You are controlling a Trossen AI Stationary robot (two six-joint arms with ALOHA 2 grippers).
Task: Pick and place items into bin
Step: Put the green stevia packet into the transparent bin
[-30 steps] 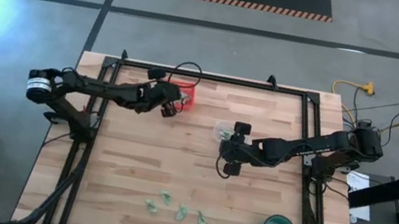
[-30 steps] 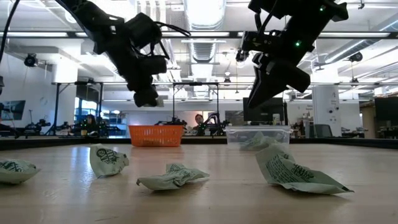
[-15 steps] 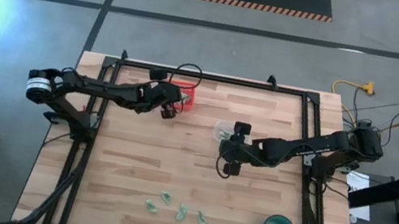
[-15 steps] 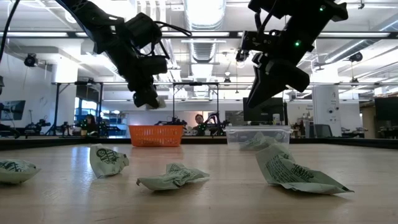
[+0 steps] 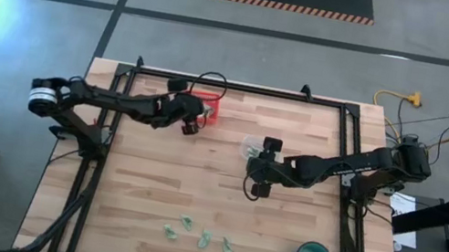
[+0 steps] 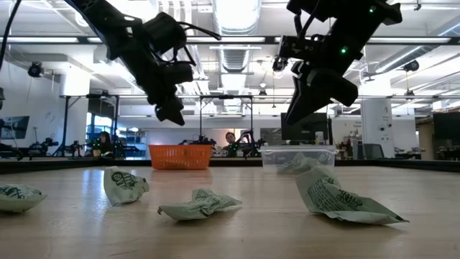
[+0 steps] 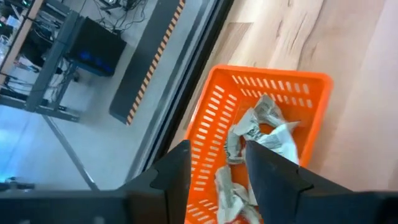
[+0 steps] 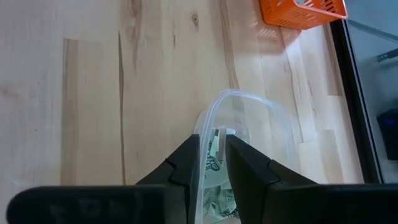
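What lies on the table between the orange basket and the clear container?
Only bare wood. In the high view the stretch from the orange basket to the clear container holds nothing, and the right wrist view shows the same.

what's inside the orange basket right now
The left wrist view shows several crumpled pale green wrapped pieces piled in the orange basket. The left gripper hovers above it, and its fingers cover the basket's near end, so the count is unclear.
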